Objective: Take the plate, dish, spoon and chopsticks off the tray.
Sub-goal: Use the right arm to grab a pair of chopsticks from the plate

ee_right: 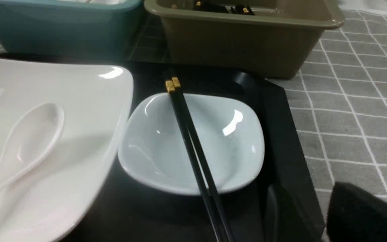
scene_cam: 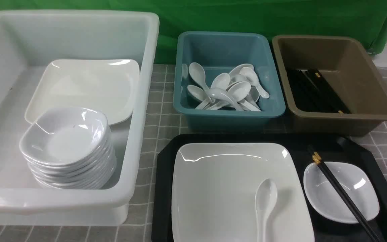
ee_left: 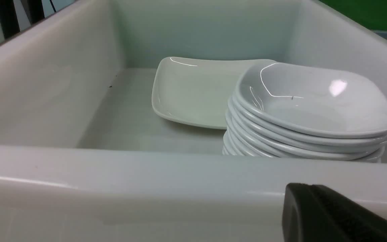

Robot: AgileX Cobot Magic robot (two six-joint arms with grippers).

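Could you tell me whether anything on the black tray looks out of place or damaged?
Nothing looks spilled or broken. The only untidy things: the pair of thin black chopsticks lies slantwise across the small grey-white dish, and the white soup spoon lies inside the large white square plate.

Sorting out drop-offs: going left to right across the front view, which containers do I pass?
white tub → teal bin → brown bin. The tray lies nearer and spans below both bins, so it is left out of the order.
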